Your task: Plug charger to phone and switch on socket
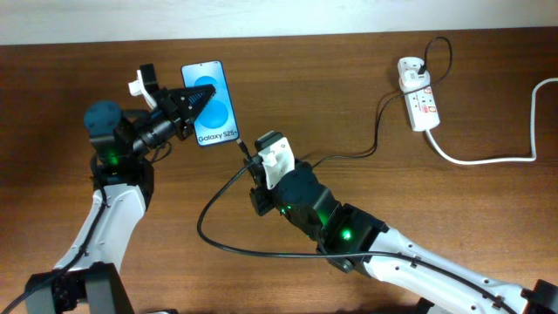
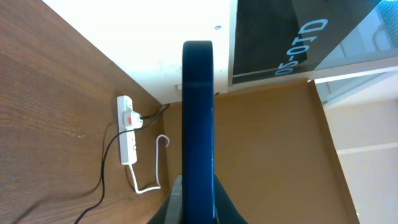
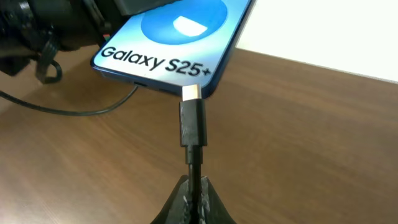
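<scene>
Right wrist view: charger cable is pinched in the closed right fingers just behind the plug. Its metal tip is right at the bottom edge of the phone; can't tell if it's in. Left fingers are clamped on the phone, holding it off the surface. Socket lies well apart, far right.

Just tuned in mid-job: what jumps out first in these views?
The bright blue phone, gripped by the left claw left of table centre. The right claw pinches the charger plug, its silver tip at the phone's bottom edge. The white socket lies far right.
</scene>
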